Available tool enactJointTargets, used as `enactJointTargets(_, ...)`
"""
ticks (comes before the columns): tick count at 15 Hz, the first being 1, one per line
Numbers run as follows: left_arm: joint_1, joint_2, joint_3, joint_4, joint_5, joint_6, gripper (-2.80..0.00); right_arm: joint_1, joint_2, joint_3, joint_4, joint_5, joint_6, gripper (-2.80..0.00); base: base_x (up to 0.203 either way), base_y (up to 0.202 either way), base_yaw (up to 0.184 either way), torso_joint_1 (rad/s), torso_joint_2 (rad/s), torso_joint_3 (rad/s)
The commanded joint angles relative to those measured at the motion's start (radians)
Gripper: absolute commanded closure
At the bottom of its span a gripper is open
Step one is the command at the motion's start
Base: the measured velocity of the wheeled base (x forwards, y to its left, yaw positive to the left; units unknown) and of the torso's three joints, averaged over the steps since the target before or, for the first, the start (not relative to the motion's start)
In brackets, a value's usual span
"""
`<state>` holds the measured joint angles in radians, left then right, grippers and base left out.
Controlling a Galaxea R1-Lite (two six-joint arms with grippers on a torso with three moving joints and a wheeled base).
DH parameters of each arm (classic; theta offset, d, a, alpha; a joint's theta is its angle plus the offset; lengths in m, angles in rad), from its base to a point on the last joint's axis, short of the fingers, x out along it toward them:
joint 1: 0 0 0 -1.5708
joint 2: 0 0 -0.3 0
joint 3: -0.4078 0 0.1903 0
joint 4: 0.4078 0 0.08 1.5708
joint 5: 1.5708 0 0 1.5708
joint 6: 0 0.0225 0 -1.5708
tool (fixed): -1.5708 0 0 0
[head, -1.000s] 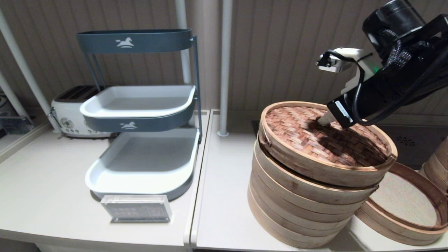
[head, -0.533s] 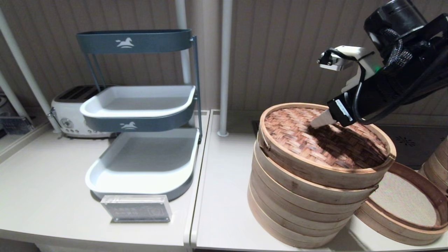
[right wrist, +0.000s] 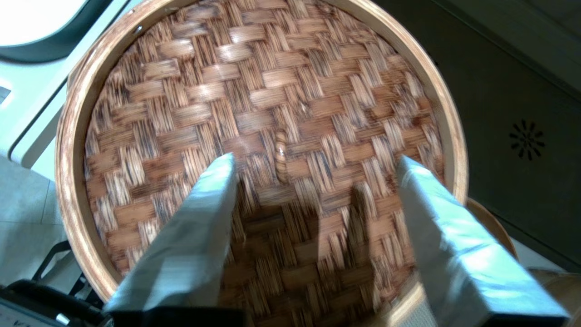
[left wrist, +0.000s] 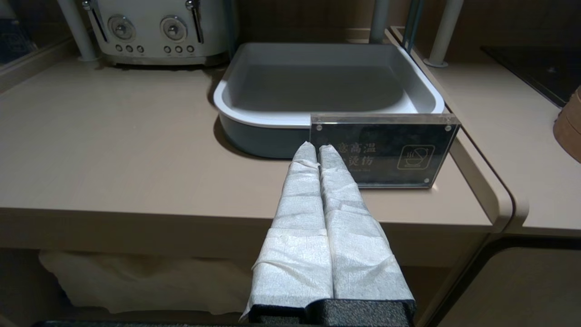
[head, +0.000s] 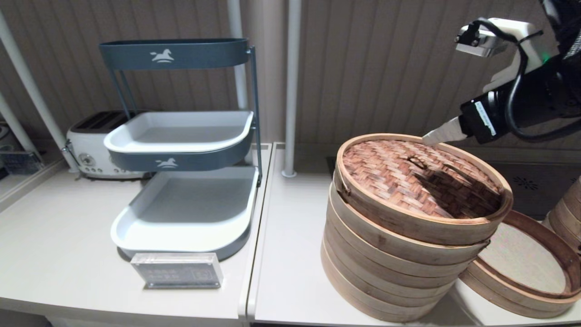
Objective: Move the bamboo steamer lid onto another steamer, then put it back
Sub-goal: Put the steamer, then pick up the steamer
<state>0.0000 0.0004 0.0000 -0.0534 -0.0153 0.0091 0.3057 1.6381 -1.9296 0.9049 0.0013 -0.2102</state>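
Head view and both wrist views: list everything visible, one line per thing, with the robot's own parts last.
Steamer lid: one, reddish-brown woven top, pale rim, on the tall steamer stack.
Tall steamer stack: one, pale bamboo, on the right counter.
Low steamer: one, brown rim, pale floor, right of the stack, uncovered.
Another steamer: partly seen, pale, far right edge.
Tiered rack: one, dark blue-grey with white trays, left counter.
Toaster: one, cream, behind the rack.
Sign: one, clear frame with a dark face, in front of the rack.
Left hand: white-wrapped fingers together, low before the sign.
Right hand: white-wrapped fingers apart, above the lid, holding nothing.
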Motion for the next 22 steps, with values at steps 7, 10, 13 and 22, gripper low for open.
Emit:
enactJointTargets(7,0.0,0.0,0.028,0.0,0.0,0.0,0.0,-0.107,-0.423,0.135,0.007,-0.013,0.188,0.0,0.0,0.0,0.0,0.0,0.0,0.0)
enactJointTargets(10,0.0,0.0,0.028,0.0,0.0,0.0,0.0,-0.209,-0.669,0.374,0.003,-0.029,0.202,0.0,0.0,0.0,0.0,0.0,0.0,0.0)
enactJointTargets(13,0.0,0.0,0.028,0.0,0.0,0.0,0.0,-0.27,-0.965,0.654,0.0,-0.041,0.194,0.0,0.0,0.0,0.0,0.0,0.0,0.0)
enactJointTargets(22,0.0,0.0,0.028,0.0,0.0,0.0,0.0,-0.309,-1.568,1.383,-0.104,-0.115,0.251,0.0,0.0,0.0,0.0,0.0,0.0,0.0)
